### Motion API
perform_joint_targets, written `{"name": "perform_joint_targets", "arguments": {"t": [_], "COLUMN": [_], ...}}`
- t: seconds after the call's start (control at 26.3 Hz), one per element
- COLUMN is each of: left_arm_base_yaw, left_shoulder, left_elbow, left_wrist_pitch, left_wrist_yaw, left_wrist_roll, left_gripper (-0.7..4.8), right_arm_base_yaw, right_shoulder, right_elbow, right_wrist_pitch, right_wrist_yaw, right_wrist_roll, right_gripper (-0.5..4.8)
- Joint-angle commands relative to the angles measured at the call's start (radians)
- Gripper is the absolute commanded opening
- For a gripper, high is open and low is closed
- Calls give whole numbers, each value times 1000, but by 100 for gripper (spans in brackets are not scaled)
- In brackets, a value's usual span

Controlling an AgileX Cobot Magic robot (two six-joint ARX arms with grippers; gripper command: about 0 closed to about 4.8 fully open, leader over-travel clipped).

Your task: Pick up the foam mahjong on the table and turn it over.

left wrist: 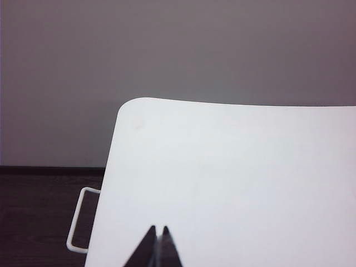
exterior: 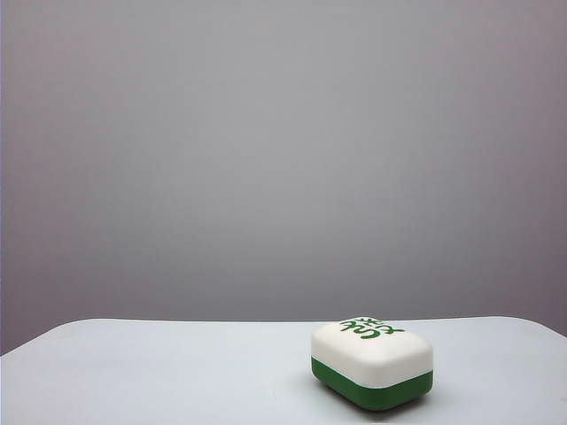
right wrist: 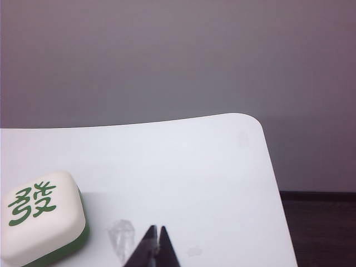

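With both the left gripper (left wrist: pixel 158 231) and right gripper (right wrist: pixel 156 230) clenched and empty above the table (right wrist: pixel 222 183), I judge I should open the right, descend squarely over the foam mahjong (right wrist: pixel 40 225) and pinch its long sides.

Grey wall (exterior: pixel 283 150) behind; dark floor (left wrist: pixel 39 211); white handle (left wrist: pixel 78 222).

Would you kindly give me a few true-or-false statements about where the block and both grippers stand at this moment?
1. The rounded white-and-green foam mahjong block lies white face up. True.
2. The right gripper holds the block. False: its jaws are shut on nothing, beside the block.
3. The left gripper is over the plain white table, jaws together. True.
4. The block is in the left wrist view. False: only bare tabletop shows there.
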Motion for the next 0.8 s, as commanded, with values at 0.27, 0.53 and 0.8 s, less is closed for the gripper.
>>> {"name": "perform_joint_targets", "arguments": {"t": [0.27,0.53,0.8], "left_arm_base_yaw": [1,2,4], "left_shoulder": [1,1,35], "left_elbow": [-2,54,153], "left_wrist_pitch": [5,6,10], "left_wrist_yaw": [2,228,161], "left_wrist_roll": [-2,-245,-190], "left_gripper": [-5,-5,-5], "right_arm_base_yaw": [1,0,-7], "right_shoulder": [-1,-1,2], "right_elbow": [-5,-2,49], "right_wrist_pitch": [3,124,158], "right_wrist_yaw": [1,-3,61], "right_wrist_roll": [-1,22,60], "right_gripper": [-6,-6,-6]}}
